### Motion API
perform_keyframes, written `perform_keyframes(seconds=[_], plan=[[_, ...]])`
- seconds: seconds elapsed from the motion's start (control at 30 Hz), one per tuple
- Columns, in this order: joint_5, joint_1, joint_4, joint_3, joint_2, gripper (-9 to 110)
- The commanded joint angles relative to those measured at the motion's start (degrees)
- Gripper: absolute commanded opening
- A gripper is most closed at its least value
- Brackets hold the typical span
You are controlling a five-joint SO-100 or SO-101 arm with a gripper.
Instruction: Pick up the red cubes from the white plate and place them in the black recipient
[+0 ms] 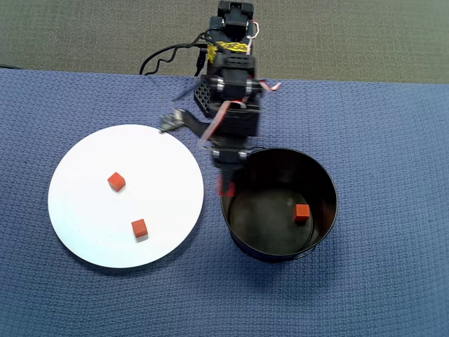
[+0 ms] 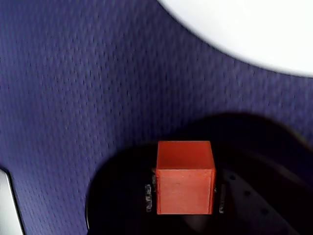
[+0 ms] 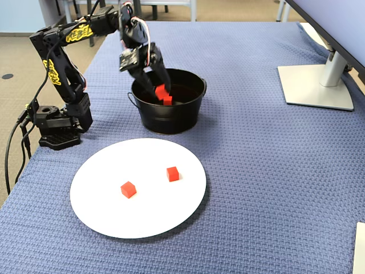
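Arm's fingers (image 3: pixel 160 91), clamped on a red cube (image 2: pixel 185 177), hang over the black pot (image 1: pixel 319 179) rim, centre of overhead frame. Next: carry inward, release; two cubes (image 1: pixel 116 182) (image 1: pixel 139 227) wait on white plate (image 1: pixel 77 175), one (image 1: pixel 302 212) already potted.

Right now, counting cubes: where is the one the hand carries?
In the fixed view, the small red cube sits in the hand over the round black metal pot's left rim.

In the fixed view the black arm rises from its base (image 3: pixel 56 123) at nine o'clock, folds at the elbow and reaches toward three o'clock, wrist pitched steeply down. The gripper (image 3: pixel 161 91) points downward, its jaws closed on a red cube (image 2: pixel 185 183), pressing two opposite faces in the wrist view.
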Motion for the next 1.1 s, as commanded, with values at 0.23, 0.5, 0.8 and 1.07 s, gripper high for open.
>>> perform_keyframes(seconds=[0.23, 0.5, 0.8, 1.07], plan=[[-0.3, -14.5, 0.5, -3.4, -2.7, 37], [-10.5, 15.6, 2.8, -4.0, -1.0, 30], [-0.8, 42.4, -6.8, 1.3, -11.9, 22], [3.8, 45.9, -4.3, -0.2, -17.1, 20]])
